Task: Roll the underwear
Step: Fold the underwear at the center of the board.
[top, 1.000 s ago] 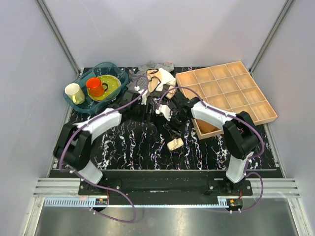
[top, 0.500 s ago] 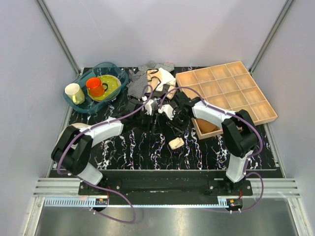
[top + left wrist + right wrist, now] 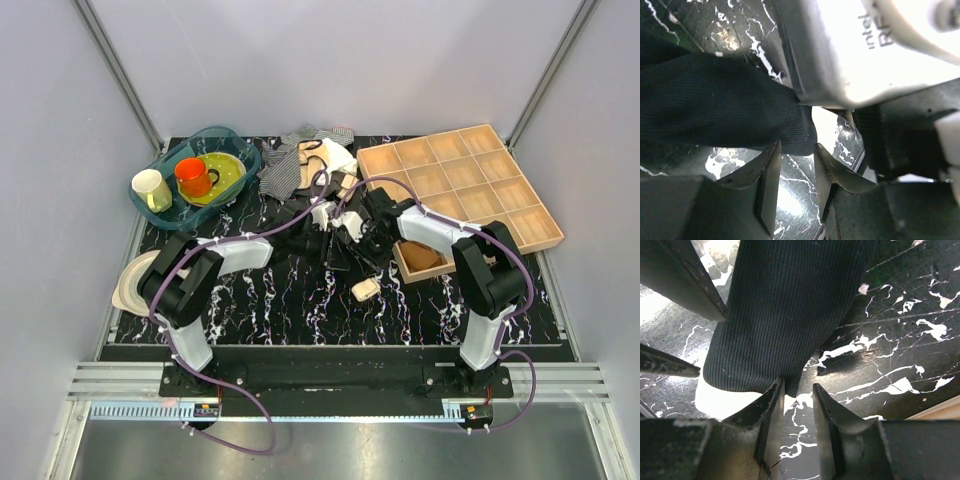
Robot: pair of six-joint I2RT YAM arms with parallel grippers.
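Left end effector (image 3: 796, 150): fingers a narrow gap apart, bench (image 3: 270, 300) showing between them. One corner of the underwear (image 3: 715, 100) reaches just to the fingertips; it is not clamped.

Right end effector (image 3: 797, 387): fingers likewise a narrow gap apart. The ribbed black hem of the underwear comes down to the left fingertip and touches it; it is not clamped. The two end effectors stand close, facing each other; a pale camera housing (image 3: 865, 45) fills the upper right of the left wrist view.

Underwear: one piece, black, lying flat on the middle of the bench between the two end effectors.

Nearer than the end effectors:
- Small cream bundle (image 3: 365, 290): one, partly covered by the end of the underwear.
- Cream round object (image 3: 128, 283): one, at the left edge, partly hidden by the left arm.

Right side:
- Wooden tray (image 3: 480, 165): one, divided into many compartments.
- Tan-brown bundle (image 3: 425, 258): one, in a near left compartment.

Far left:
- Blue basin (image 3: 240, 150): one.
- Cream mug (image 3: 150, 190): one, in the basin.
- Orange cup (image 3: 193, 176): one, in the basin.
- Yellow-green plate (image 3: 228, 172): one, in the basin.

Far centre:
- Striped cloth (image 3: 280, 172): one, grey and white.
- Cream garment (image 3: 330, 155): one, just beside the striped cloth.
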